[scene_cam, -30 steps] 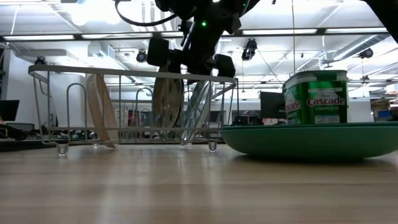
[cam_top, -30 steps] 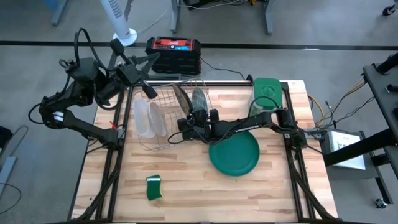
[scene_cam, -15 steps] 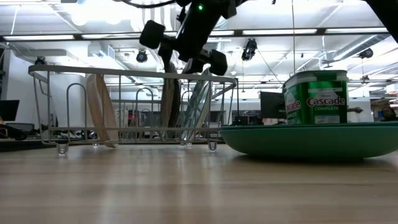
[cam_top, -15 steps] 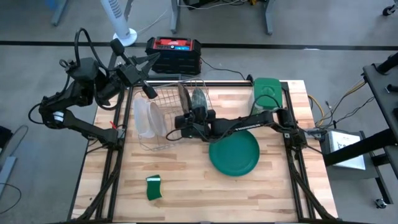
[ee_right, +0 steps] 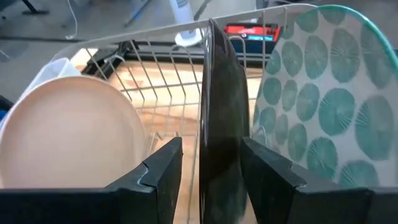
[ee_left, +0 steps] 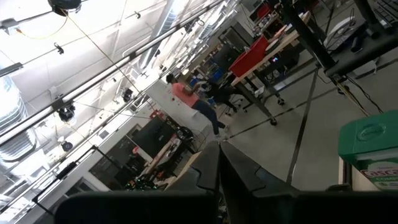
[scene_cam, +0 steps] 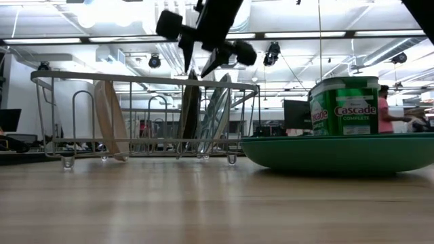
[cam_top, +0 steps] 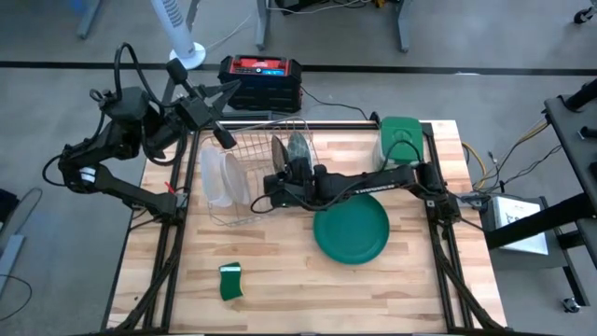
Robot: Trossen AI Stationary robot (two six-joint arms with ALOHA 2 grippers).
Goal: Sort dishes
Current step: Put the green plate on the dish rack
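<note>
A wire dish rack (cam_top: 244, 207) (scene_cam: 135, 76) stands on the table's far left part. A whitish plate (ee_right: 68, 137) (scene_cam: 108, 118), a dark plate (ee_right: 219, 124) (scene_cam: 190, 115) and a glassy plate with a green pattern (ee_right: 311, 93) (scene_cam: 218, 112) stand on edge in its slots. A teal-green plate (cam_top: 352, 231) (scene_cam: 339, 154) lies flat on the table. My right gripper (ee_right: 211, 149) (scene_cam: 201, 64) (cam_top: 278, 182) is open just above the dark plate's top edge, one finger on each side. My left gripper (ee_left: 219, 158) (cam_top: 222, 135) is shut, beyond the table's far left corner.
A green Cascade canister (cam_top: 401, 140) (scene_cam: 344, 105) stands at the far right edge, behind the flat plate. A small green sponge (cam_top: 230, 281) lies near the near left. The right arm stretches across the table's middle. People move in the room beyond.
My right gripper has risen from inside the rack to just above its top rim. The dark plate, first leaning with its face toward the low camera, has turned upright and now stands edge-on in a rack slot.
</note>
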